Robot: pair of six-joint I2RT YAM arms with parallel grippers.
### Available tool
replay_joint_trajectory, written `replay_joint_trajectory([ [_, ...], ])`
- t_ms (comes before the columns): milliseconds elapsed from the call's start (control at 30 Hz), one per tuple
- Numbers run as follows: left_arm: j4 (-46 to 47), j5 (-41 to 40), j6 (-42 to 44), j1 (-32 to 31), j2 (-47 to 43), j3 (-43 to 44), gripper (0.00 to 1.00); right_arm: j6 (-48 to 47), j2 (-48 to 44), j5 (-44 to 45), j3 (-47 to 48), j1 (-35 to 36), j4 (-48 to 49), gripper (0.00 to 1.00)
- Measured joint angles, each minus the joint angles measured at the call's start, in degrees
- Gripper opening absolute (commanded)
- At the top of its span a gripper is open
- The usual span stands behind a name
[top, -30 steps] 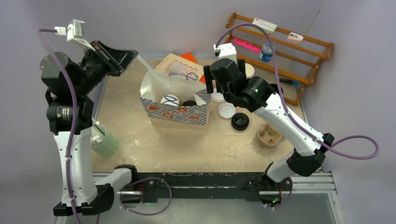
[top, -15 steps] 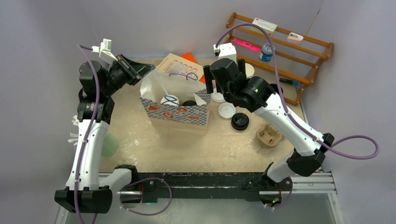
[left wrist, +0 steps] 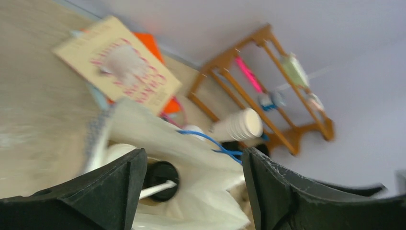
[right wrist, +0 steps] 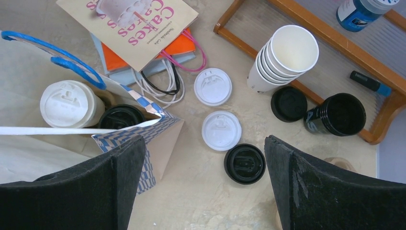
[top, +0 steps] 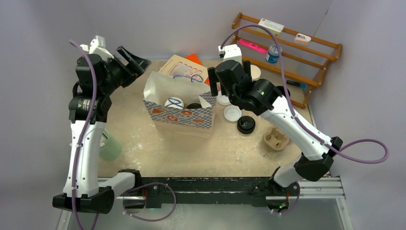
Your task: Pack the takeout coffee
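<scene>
1. Since a second ago, the left gripper (top: 134, 62) has let go of a straw and moved lower. The straw has dropped into the bag.
2. Its fingers are spread wide, with nothing between them.
3. The right gripper (top: 229, 72) hangs over the bag's right end, in the upper middle. Its fingers are spread too and hold nothing.
4. The white-lid coffee cup (right wrist: 67, 104) and the black-lid coffee cup (right wrist: 120, 116) stand side by side inside the bag, the white one on the left.
5. Two loose white lids (right wrist: 221, 131) and a black lid (right wrist: 244, 163) lie on the table (top: 158, 148), right of the bag.
</scene>
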Motion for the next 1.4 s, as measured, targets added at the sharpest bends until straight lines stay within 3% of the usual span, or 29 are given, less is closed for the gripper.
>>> replay_joint_trajectory([
  [167, -16.68, -20.83, 8.9, 0.02, 1.11, 10.34, 0.73, -0.02, -0.07, -0.59, -0.59, 0.0, 0.35, 0.96],
  [267, -24.55, -33.42, 11.89, 0.02, 1.22, 12.52, 0.6, -0.04, -0.07, -0.85, -0.59, 0.0, 0.44, 0.96],
  [333, -29.22, -40.81, 12.72, 0.0, 2.08, 12.81, 0.52, -0.04, -0.04, -1.42, -0.59, 0.0, 0.42, 0.96],
  [567, -44.06, -61.92, 8.33, 0.24, 9.84, 13.6, 0.51, -0.5, -0.04, -1.86, -0.59, 0.0, 0.48, 0.96],
  [900, -41.57, -65.77, 8.98, 12.28, 8.22, 0.68, 0.47, -1.88, 0.68, -2.8, -0.31, 0.0, 0.94, 0.97],
  [1100, -34.45, -65.22, 13.57, 12.46, 7.04, -3.96, 0.39, -2.23, 1.86, -3.82, 1.2, 0.0, 0.9, 0.97],
  [1400, -27.3, -63.28, 17.79, 12.46, 7.06, -7.85, 0.39, -3.02, 2.25, -5.11, 1.66, 0.0, 0.98, 0.97],
])
